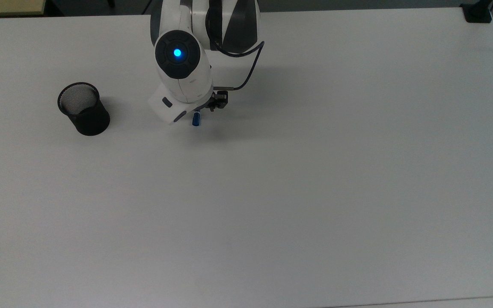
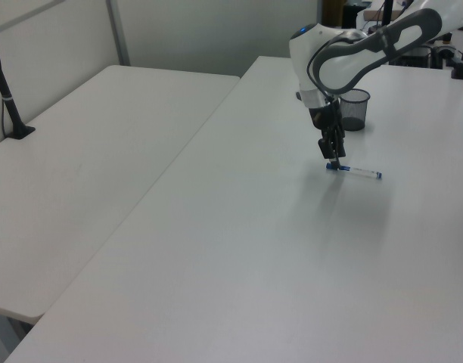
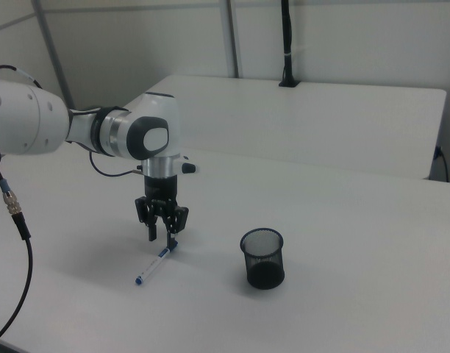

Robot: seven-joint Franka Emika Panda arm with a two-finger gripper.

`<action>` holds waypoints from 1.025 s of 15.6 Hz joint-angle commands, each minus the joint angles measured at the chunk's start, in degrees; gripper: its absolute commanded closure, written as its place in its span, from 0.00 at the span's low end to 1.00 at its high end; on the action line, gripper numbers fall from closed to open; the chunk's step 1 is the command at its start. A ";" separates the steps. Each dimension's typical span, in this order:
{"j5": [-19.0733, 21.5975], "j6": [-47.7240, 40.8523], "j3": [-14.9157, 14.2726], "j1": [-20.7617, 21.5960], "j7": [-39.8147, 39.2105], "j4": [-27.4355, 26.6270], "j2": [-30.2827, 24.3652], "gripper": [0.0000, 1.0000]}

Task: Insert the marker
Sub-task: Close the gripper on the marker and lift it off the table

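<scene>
Flat on the table, slim white blue-capped marker (image 3: 153,266).

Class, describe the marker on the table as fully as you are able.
The marker is slim, with a white barrel, a blue cap and a small blue end tip. It lies flat on the white table. The open claw hangs over its capped end, not gripping it. The black mesh cup stands apart.
</scene>
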 commanded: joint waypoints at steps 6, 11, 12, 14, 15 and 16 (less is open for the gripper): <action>0.79 4.67 -0.28 0.83 0.55 -0.74 1.42 0.73; 0.70 4.67 -0.28 1.35 0.55 -0.74 1.60 0.80; 0.70 4.67 -0.28 1.44 0.55 -0.74 1.86 0.80; 0.62 5.54 -0.28 1.62 0.55 -0.83 2.30 0.80; 0.61 6.07 -0.28 1.62 0.55 -0.91 2.39 0.80; 0.61 6.25 -0.28 1.62 0.55 -0.91 2.48 0.80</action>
